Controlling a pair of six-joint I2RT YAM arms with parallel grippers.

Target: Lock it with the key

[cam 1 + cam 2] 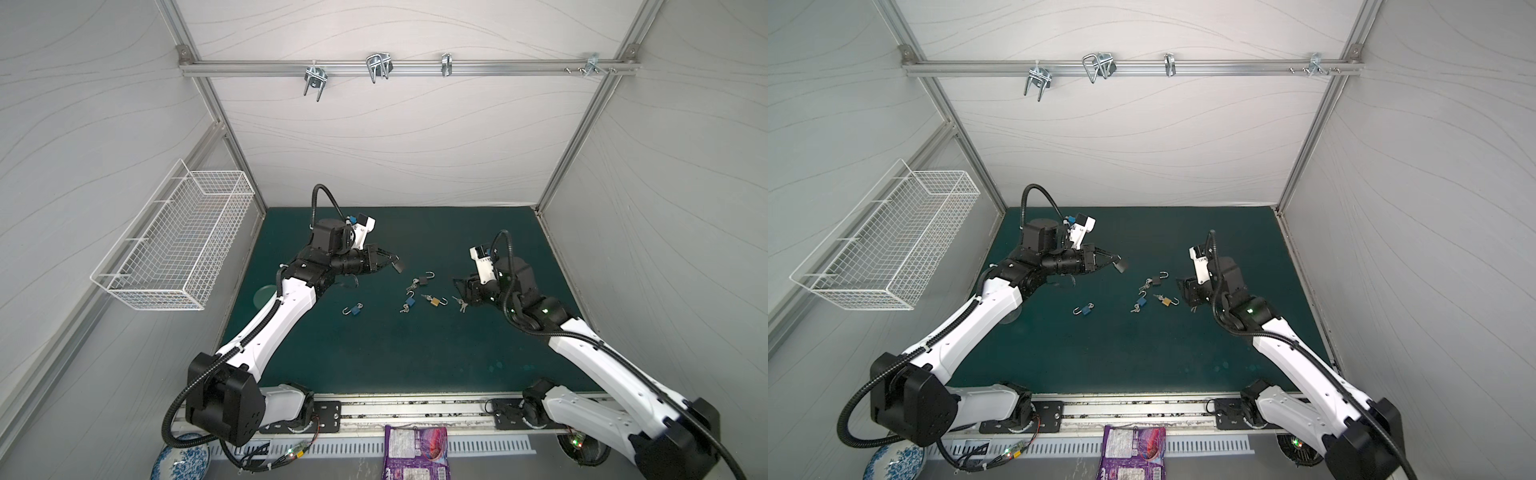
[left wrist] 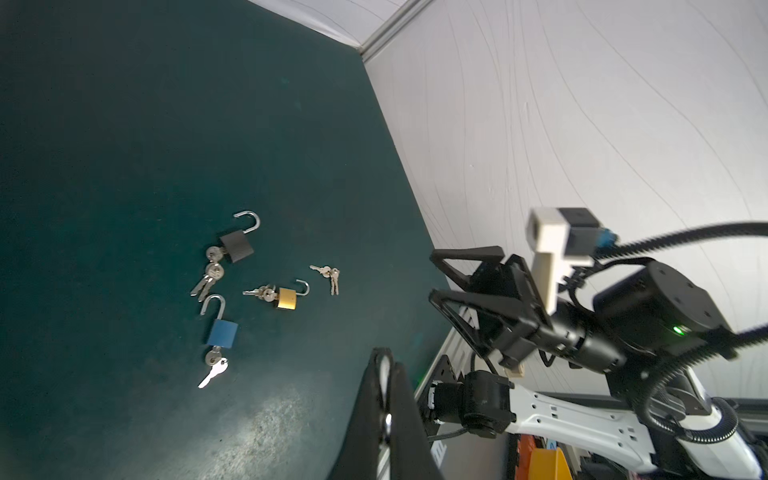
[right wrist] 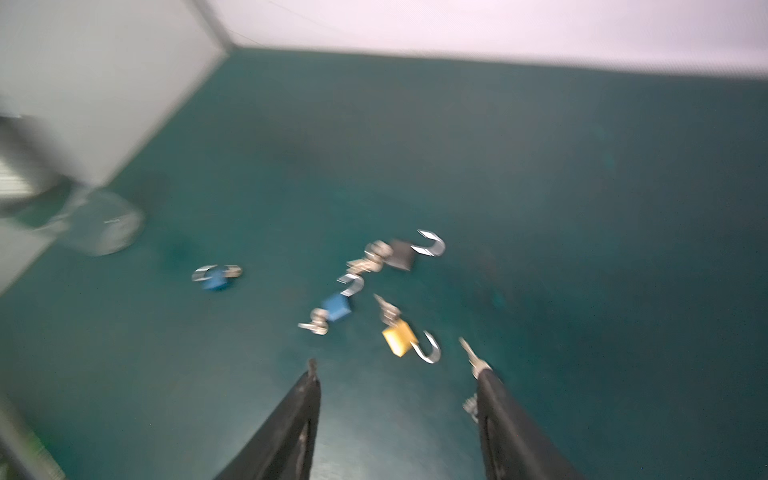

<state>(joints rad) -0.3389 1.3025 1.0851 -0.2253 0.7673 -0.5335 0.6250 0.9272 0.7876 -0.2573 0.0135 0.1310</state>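
Dark padlock [image 1: 398, 266]: where is it held?
It is pinched in the closed left gripper [image 1: 392, 262], above the green mat [image 1: 374, 357].
What is counted lying there?
Four open-shackled ones: left blue padlock [image 1: 353, 310], middle blue padlock [image 1: 410, 301], black padlock [image 1: 424, 279], gold padlock [image 1: 434, 301]. One loose key bunch [image 1: 459, 304].
And the right gripper [image 2: 433, 274]?
Spread open, nothing held, with the key bunch just beside it. Bare mat is seen toward the front edge.
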